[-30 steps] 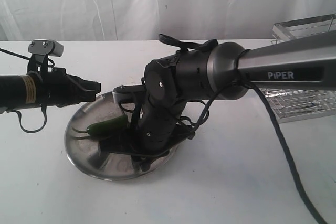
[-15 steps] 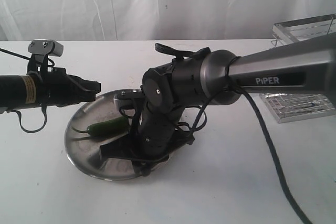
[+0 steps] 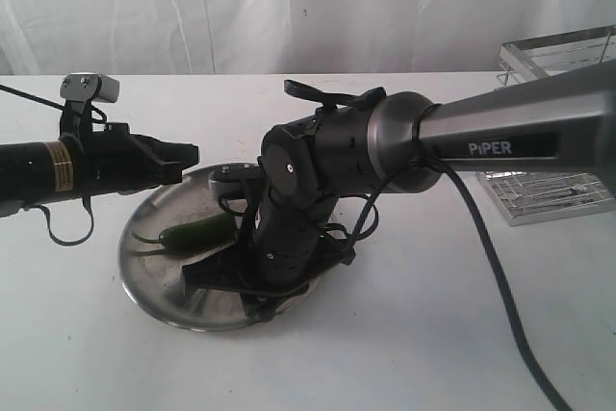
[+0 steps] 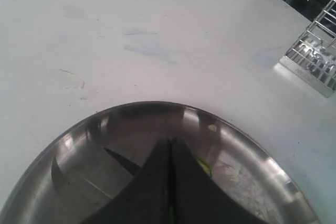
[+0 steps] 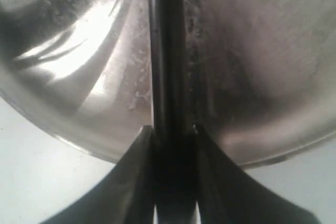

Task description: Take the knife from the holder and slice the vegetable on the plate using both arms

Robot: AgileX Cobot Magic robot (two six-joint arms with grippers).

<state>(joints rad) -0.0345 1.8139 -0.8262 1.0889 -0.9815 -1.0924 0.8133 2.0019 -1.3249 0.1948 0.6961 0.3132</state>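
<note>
The steel plate point(image 3: 144, 271) lies left of the table's middle with the dark-green vegetable point(image 3: 197, 231) lying on its far-left part. My right gripper point(image 3: 258, 288) points down into the plate, shut on the knife point(image 3: 212, 272), whose dark blade lies low across the plate, just in front of the vegetable. The right wrist view shows the right gripper point(image 5: 169, 129) clamped on the knife point(image 5: 168, 51) over the plate point(image 5: 79, 51). My left gripper point(image 3: 190, 155) hovers above the plate's far-left rim, over the vegetable. The left gripper point(image 4: 170, 141) is shut and holds nothing; the knife tip point(image 4: 122, 160) shows beside it.
The wire holder point(image 3: 553, 194) stands at the right edge of the table, partly behind the right arm's grey link; the left wrist view shows the holder point(image 4: 315, 61) too. No cut slice is seen on the plate point(image 4: 252, 171). A black cable point(image 3: 510, 276) trails from the right arm.
The right arm dropped lower into the plate with the knife, then held still. The left gripper edged right, further over the plate. The vegetable stayed where it was.
</note>
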